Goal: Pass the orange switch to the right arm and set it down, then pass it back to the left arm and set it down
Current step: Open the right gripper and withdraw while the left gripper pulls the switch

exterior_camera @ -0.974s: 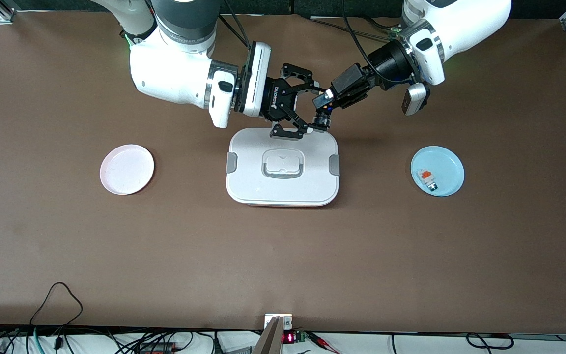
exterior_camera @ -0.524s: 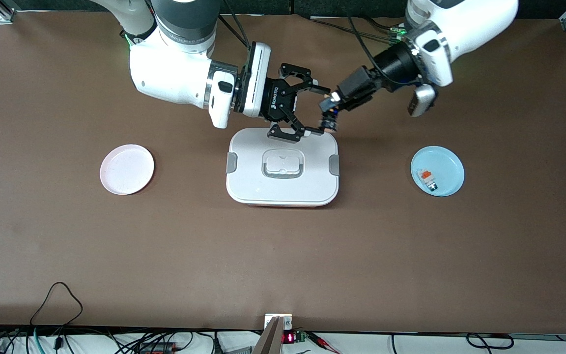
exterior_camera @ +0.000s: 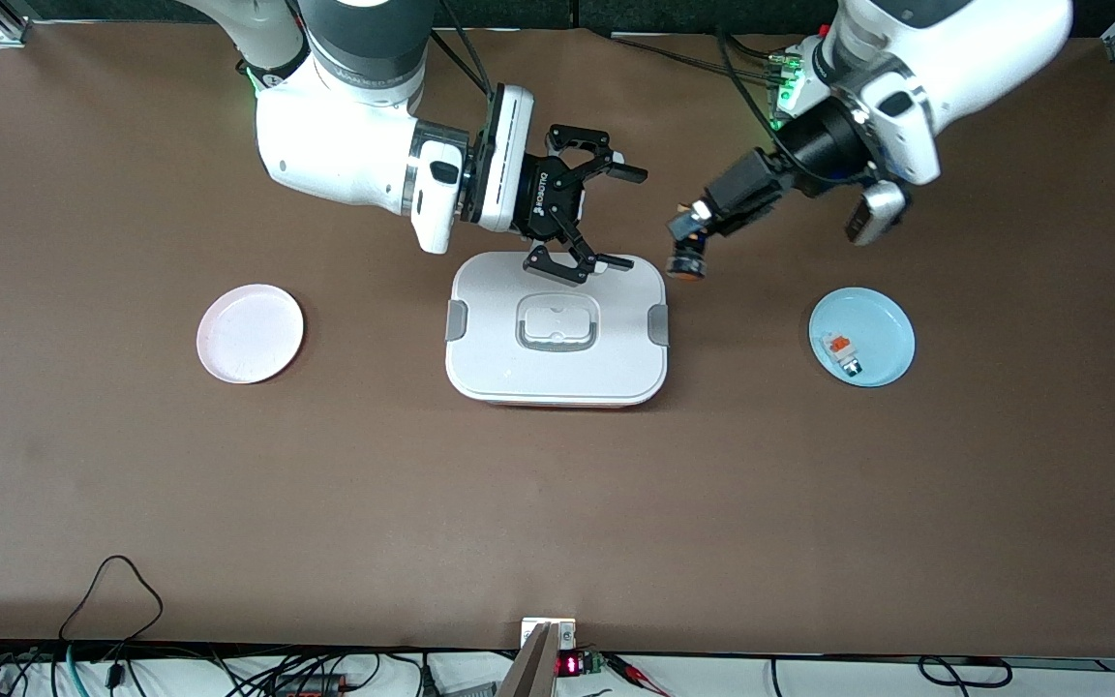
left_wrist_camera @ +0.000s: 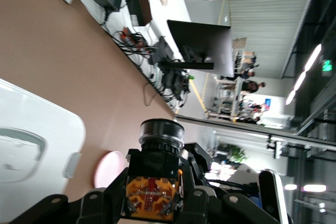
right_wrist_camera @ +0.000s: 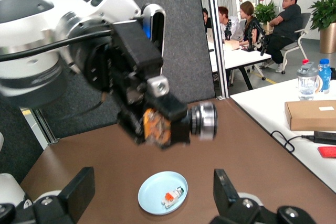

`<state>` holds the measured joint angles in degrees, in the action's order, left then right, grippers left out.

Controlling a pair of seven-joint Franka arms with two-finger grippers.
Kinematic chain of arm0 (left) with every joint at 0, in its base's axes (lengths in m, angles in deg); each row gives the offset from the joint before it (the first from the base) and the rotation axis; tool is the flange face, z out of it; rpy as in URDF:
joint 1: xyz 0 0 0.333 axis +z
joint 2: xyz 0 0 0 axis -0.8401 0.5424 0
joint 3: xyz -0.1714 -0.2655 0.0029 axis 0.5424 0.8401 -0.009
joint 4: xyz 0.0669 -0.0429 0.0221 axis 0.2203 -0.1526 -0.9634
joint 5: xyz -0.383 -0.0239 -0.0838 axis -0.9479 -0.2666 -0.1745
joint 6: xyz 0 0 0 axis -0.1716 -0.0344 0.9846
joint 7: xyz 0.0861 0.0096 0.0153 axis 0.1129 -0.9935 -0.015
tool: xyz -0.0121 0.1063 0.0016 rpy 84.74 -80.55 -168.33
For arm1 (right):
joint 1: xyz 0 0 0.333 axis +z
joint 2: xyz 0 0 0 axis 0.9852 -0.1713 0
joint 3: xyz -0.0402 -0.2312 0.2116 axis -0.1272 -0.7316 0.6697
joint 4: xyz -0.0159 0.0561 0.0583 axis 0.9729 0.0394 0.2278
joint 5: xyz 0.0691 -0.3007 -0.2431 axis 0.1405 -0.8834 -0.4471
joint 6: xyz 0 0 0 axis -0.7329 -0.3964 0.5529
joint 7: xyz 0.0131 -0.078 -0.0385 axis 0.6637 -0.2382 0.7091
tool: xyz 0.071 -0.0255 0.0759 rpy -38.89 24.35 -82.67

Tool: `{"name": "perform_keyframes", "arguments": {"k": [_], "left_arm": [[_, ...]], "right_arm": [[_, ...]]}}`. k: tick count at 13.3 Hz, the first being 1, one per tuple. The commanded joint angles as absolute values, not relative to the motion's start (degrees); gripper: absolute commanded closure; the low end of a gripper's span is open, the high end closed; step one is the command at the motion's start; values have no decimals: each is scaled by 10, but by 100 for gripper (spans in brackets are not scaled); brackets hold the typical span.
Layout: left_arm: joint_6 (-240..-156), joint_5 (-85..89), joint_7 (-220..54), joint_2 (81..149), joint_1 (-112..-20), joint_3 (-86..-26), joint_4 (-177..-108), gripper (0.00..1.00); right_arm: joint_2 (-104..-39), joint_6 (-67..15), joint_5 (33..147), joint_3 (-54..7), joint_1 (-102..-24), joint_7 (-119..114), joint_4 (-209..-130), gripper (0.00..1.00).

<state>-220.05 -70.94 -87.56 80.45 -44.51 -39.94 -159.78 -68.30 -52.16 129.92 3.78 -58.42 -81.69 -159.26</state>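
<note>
Front view: one box (exterior_camera: pixel 556 329); two plates (exterior_camera: pixel 250 333); one orange switch (exterior_camera: pixel 688 259)

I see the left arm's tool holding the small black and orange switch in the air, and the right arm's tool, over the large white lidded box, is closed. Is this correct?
Not fully. The left tool does hold the small black-and-orange switch in the air, but the right tool, over the large white lidded box, is open, not closed. The front view shows its fingers spread with nothing between them; the right wrist view shows the same.

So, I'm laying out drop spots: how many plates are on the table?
2: a pink plate toward the right arm's end, and a blue plate toward the left arm's end, holding a white-and-grey component.
</note>
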Motion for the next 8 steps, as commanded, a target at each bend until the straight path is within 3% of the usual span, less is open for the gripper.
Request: {"name": "perform_keyframes", "arguments": {"k": [1, 8], "left_arm": [[-2133, -604, -880, 831, -432, -440, -1585, 100], [-1868, -211, -877, 846, -427, -556, -1544, 100]], "right_arm": [[-673, -521, 1280, 41, -595, -812, -1618, 0], [-672, -516, 1280, 41, -671, -813, -1728, 0]]}}
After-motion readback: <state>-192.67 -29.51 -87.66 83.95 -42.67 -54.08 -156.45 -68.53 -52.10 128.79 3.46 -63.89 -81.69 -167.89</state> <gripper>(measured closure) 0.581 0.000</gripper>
